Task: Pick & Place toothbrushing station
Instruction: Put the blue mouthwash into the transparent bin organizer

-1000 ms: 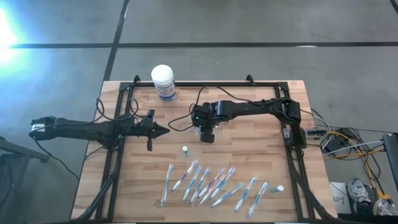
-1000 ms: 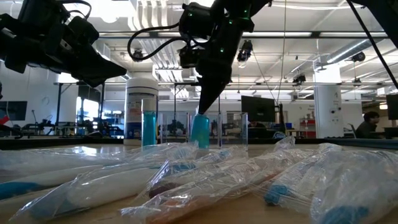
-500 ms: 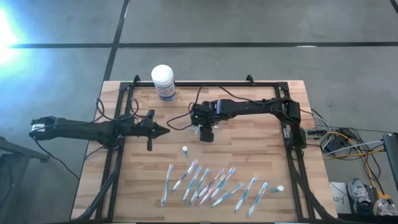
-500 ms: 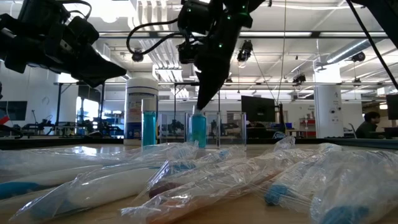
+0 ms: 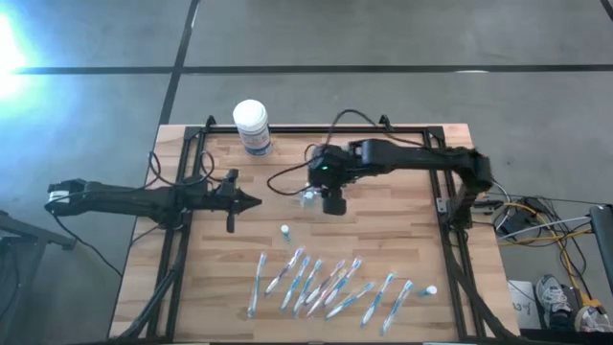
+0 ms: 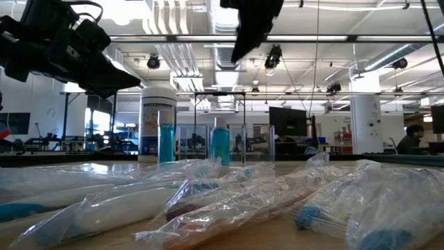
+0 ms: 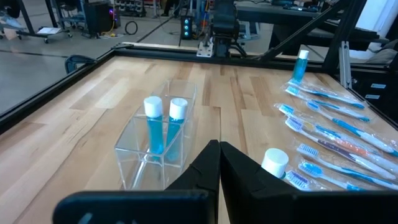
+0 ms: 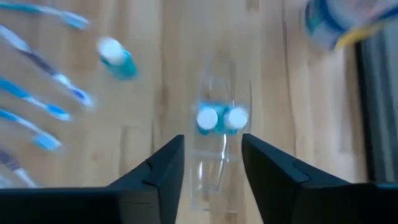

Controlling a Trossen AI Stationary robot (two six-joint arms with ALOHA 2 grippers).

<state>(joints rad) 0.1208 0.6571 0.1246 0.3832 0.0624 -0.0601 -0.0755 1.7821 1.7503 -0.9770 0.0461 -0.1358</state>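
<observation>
The toothbrushing station (image 5: 308, 197) is a clear plastic holder standing on its base at mid-table. Two blue tubes with white caps (image 7: 165, 127) stand upright in it, side by side (image 8: 217, 118). My right gripper (image 8: 212, 140) hangs open high above the station, pointing down at it with nothing between its fingers; in the low view it shows at the top (image 6: 244, 43). To the station's left, my left gripper (image 5: 257, 201) waits shut and level above the table, its fingertips (image 7: 219, 149) pointing at the station (image 7: 158, 146).
A white tub with a blue label (image 5: 251, 126) stands at the far left. Several wrapped toothbrushes (image 5: 326, 286) lie in a row near the front edge. One loose blue tube (image 5: 284, 231) stands before the station, another (image 5: 431, 289) at the row's right end. Black frame rails (image 5: 448, 206) border the table.
My right gripper has let go of a blue tube, which now stands in the station, and has risen well clear above it, drifting slightly toward the table's right edge. The station and both tubes stay put.
</observation>
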